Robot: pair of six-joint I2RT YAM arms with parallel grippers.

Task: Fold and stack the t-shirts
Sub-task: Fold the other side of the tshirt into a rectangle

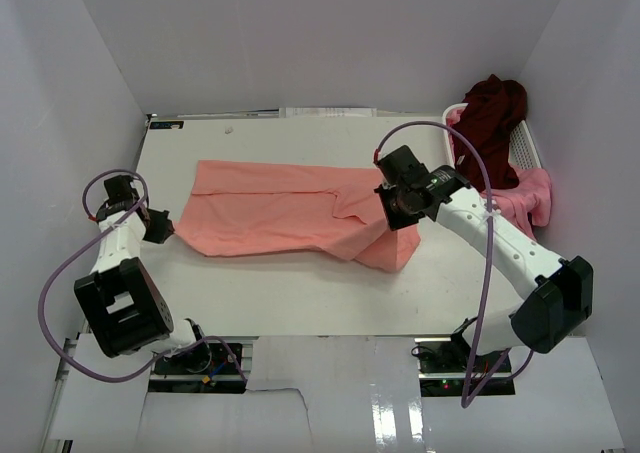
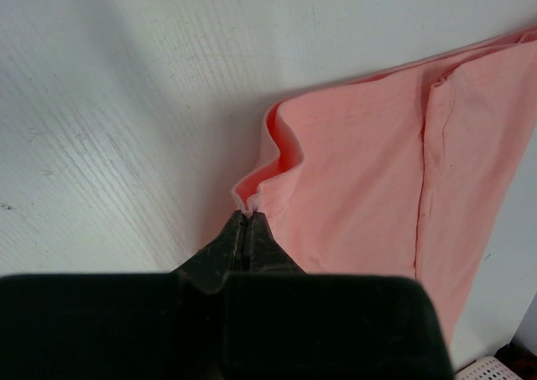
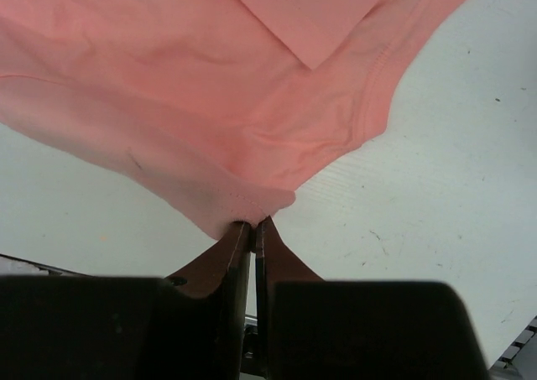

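Observation:
A salmon-pink t-shirt (image 1: pixel 280 208) lies stretched across the white table (image 1: pixel 300 293), folded lengthwise. My left gripper (image 1: pixel 165 225) is shut on its left corner; the left wrist view shows the pinched hem (image 2: pixel 249 202) at my closed fingertips (image 2: pixel 248 218). My right gripper (image 1: pixel 400 211) is shut on the shirt's right end and holds it a little above the table. The right wrist view shows that cloth (image 3: pixel 243 128) bunched at the jaw tips (image 3: pixel 252 224). A dark maroon t-shirt (image 1: pixel 492 118) sits heaped in the basket. A brighter pink t-shirt (image 1: pixel 528 195) hangs over the basket's near edge.
The white slatted basket (image 1: pixel 524 145) stands at the back right against the wall. White walls enclose the table on three sides. The right arm (image 1: pixel 500 243) reaches diagonally over the table's right part.

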